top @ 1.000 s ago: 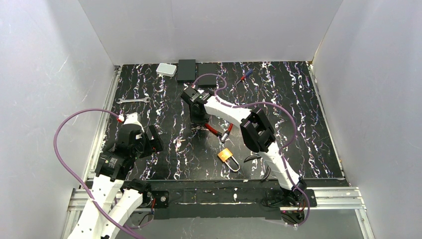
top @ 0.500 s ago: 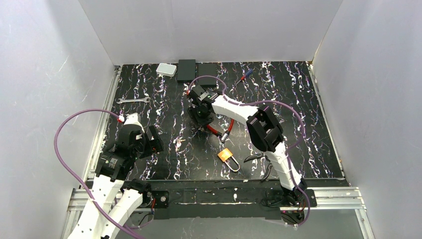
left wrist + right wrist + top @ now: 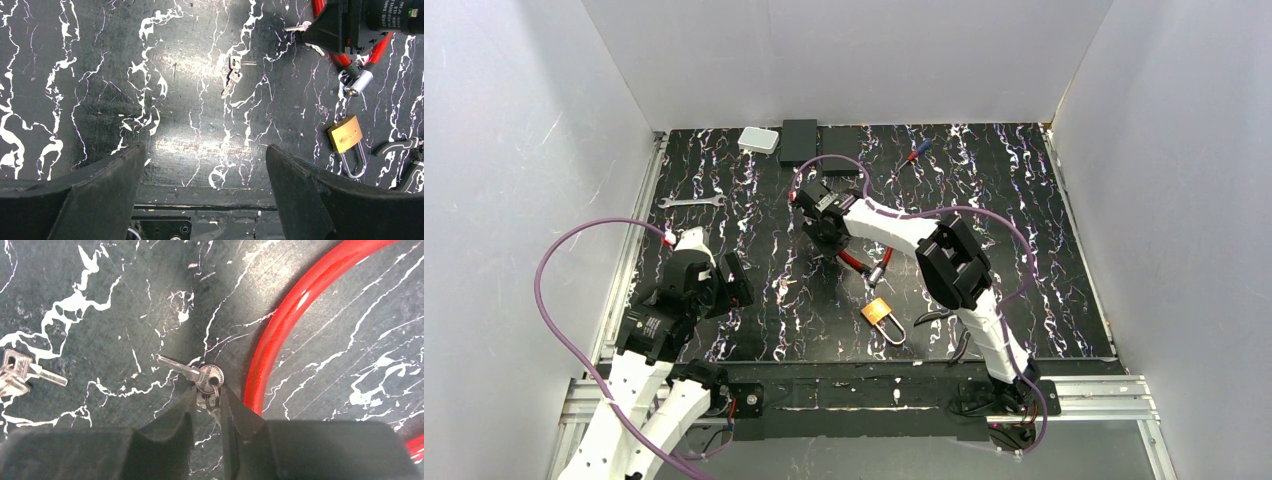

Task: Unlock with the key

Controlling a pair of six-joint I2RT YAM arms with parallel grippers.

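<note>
A small silver key [image 3: 200, 374] on a ring lies on the black marbled table beside the red cable lock [image 3: 295, 310]. My right gripper [image 3: 207, 392] stands over it with its jaws nearly together around the ring and a second key under it. In the top view it [image 3: 826, 240] is at the table's middle, over the red cable [image 3: 854, 262]. A brass padlock [image 3: 879, 311] lies nearer the front and also shows in the left wrist view [image 3: 345, 134]. My left gripper [image 3: 205, 147] is open and empty, raised at the left [image 3: 724, 283].
Another pair of silver keys [image 3: 234, 75] lies left of the cable lock, also in the right wrist view [image 3: 20, 371]. A wrench [image 3: 690, 201], a white box [image 3: 758, 140], black boxes [image 3: 799, 141] and a screwdriver [image 3: 914, 152] lie at the back. A black tool [image 3: 939, 318] lies beside the padlock.
My right wrist has turned and shifted a little above the key by the red cable. The left arm, padlock and cable have not moved.
</note>
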